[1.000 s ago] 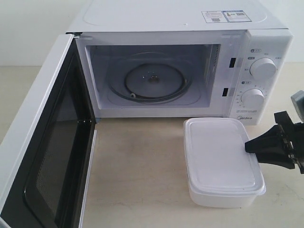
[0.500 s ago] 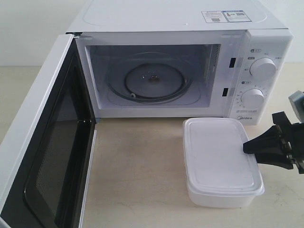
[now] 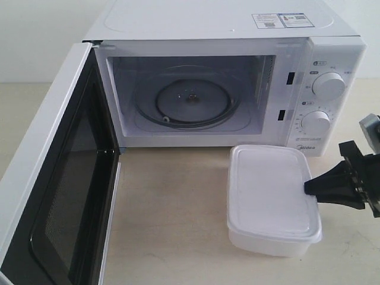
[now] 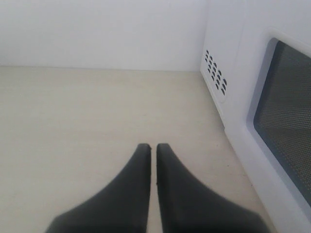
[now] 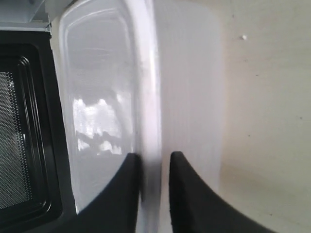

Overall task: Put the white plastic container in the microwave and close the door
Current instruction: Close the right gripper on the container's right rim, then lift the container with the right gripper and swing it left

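The white plastic container (image 3: 270, 199) lies on the counter (image 3: 172, 208) just in front of the microwave (image 3: 219, 24), whose door (image 3: 41, 172) stands wide open. The right pincer (image 5: 154, 162) is clamped on the container's side rim. The left pincer (image 4: 153, 146) is clenched on nothing.

The white plastic container (image 3: 272, 199) sits before the microwave (image 3: 225, 77), door (image 3: 56, 178) left

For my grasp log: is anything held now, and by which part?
The right pincer grips the white plastic container by its side rim; the left pincer is shut, empty.
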`<action>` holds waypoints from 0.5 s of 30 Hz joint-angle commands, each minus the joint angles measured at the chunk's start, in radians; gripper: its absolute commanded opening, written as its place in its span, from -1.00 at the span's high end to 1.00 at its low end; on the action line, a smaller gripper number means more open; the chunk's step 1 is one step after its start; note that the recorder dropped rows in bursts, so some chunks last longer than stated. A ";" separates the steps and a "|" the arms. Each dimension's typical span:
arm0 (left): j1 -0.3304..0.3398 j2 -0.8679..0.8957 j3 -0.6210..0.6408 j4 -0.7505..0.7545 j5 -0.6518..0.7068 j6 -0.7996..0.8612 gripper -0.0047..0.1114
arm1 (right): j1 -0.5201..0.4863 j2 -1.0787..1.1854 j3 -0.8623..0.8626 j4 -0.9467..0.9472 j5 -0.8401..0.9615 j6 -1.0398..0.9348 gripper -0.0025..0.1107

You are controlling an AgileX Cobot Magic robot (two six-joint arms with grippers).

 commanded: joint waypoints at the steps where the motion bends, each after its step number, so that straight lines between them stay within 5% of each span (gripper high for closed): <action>1: 0.001 -0.003 0.004 0.006 -0.008 -0.007 0.84 | 0.002 0.001 -0.006 -0.003 0.010 -0.021 0.94; 15: 0.001 -0.003 0.004 0.006 -0.008 -0.007 0.84 | 0.002 -0.074 -0.004 0.008 0.044 -0.001 0.96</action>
